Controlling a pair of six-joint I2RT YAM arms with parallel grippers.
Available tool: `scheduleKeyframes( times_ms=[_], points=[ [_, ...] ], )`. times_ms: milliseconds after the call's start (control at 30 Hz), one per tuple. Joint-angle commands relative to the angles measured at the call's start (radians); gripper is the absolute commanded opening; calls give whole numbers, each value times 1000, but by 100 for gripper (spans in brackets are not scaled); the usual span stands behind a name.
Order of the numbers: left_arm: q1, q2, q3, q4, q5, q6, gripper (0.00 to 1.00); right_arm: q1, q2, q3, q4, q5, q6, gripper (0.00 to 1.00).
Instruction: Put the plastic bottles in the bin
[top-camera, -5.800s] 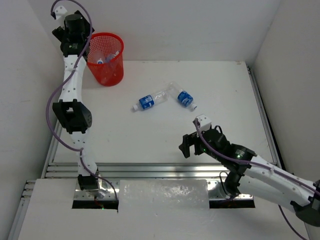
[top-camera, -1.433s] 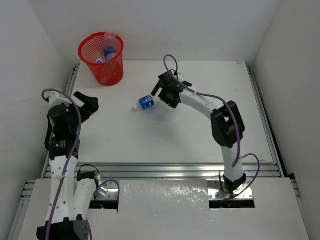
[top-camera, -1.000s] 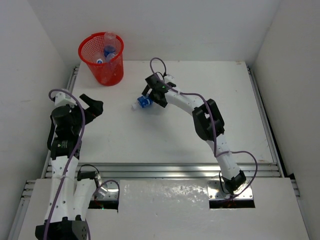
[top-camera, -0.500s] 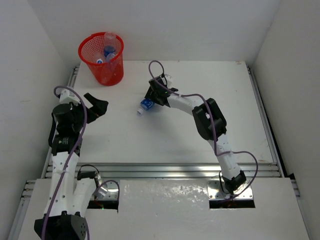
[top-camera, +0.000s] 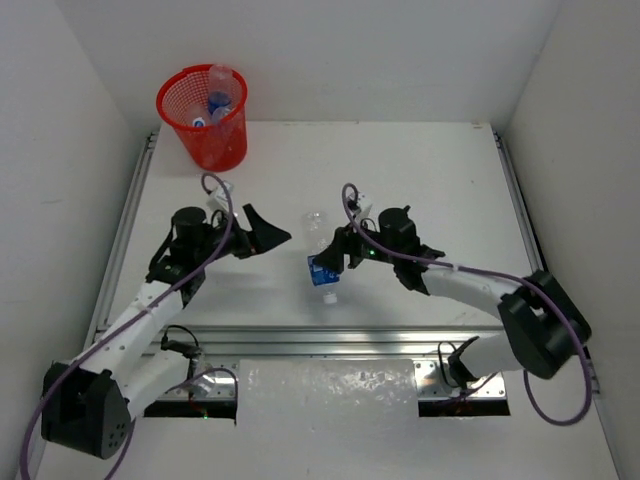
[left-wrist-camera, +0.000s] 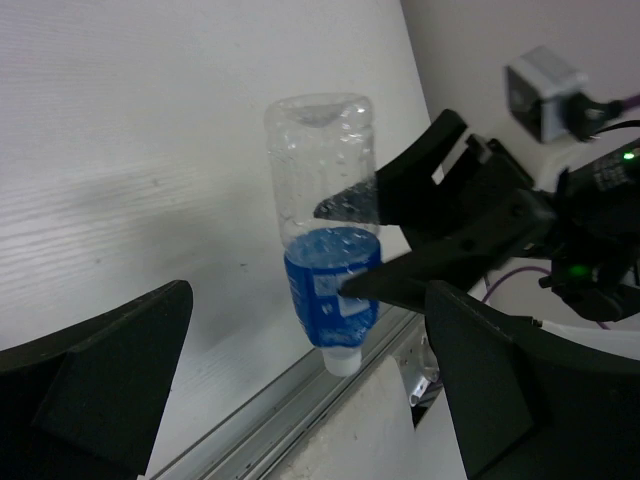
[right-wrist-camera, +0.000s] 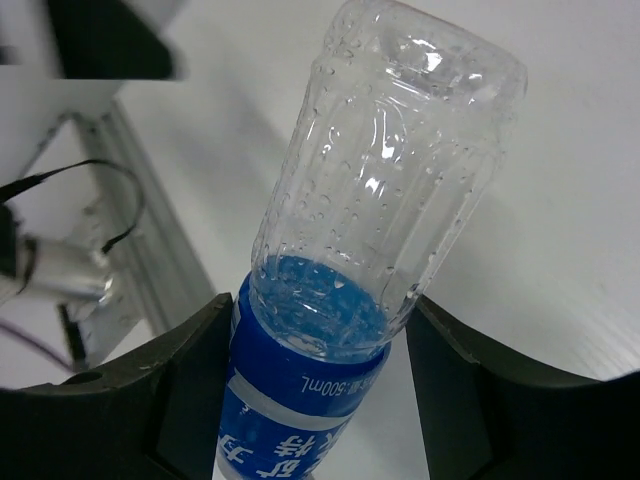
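our right gripper (top-camera: 335, 262) pinches a bottle (top-camera: 318, 240) by its blue label (top-camera: 322, 270), cap (top-camera: 330, 296) pointing to the near side, near the middle of the table (top-camera: 450, 180). our left gripper (top-camera: 268, 232) is spread wide just left of it, not touching. the red bin (top-camera: 215, 145) stands far left with more bottles (top-camera: 216, 100) inside

White table top (top-camera: 430, 170) framed by an aluminium left rail (top-camera: 122, 235), right rail (top-camera: 522, 215) and near rail (top-camera: 330, 337), plain white walls (top-camera: 350, 50) on three sides, frosted translucent panel (top-camera: 325, 395) just outside the near rail.
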Motion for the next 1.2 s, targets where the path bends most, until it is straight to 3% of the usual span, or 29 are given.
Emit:
scheduleKeyframes(
  times_ms=[0,267,333,367,400,433,467,500,533,600,633,667,700,733,833,967,1067,1167],
  points=[
    [-136,57,-12,274,25,-104,100,1,-135,-61,162,-209,-138,8],
    [-313,186,15,524,64,-189,99,1,-282,-99,143,-359,-148,9],
    [-336,216,35,533,72,-186,92,1,-302,-98,151,-369,-136,10],
    [-351,224,47,536,78,-184,84,1,-313,-98,152,-376,-132,10],
    [-354,227,50,539,77,-184,55,1,-330,-96,149,-382,-132,12],
    [-356,229,54,547,77,-187,32,1,-336,-90,130,-384,-143,15],
    [-357,227,66,544,71,-186,16,1,-342,-90,120,-384,-146,22],
    [-357,226,78,533,65,-180,1,0,-359,-94,117,-373,-146,61],
    [-357,215,95,475,48,-155,0,0,-371,-116,99,-321,-160,98],
    [-342,197,184,347,-113,-112,0,-6,-435,-156,48,-207,-172,99],
    [-325,184,226,197,-185,-83,0,-13,-463,-171,-31,-119,-174,99],
    [-266,181,313,123,-319,-78,0,-14,-491,-183,-82,105,-168,99],
    [-167,183,408,-25,-378,-83,0,-16,-544,-202,-196,230,-136,99],
    [-112,186,452,-77,-423,-91,0,-17,-570,-208,-257,451,-108,99],
    [102,228,626,-185,-561,-124,0,-20,-685,-222,-482,642,2,99],
    [259,408,900,-240,-801,-129,0,-20,-860,-271,-546,558,61,99],
    [399,663,1089,-277,-827,-186,0,-19,-945,-308,-564,430,153,99],
    [422,823,1276,-196,-863,-125,0,-17,-985,-332,-575,327,190,99]
  ],
)
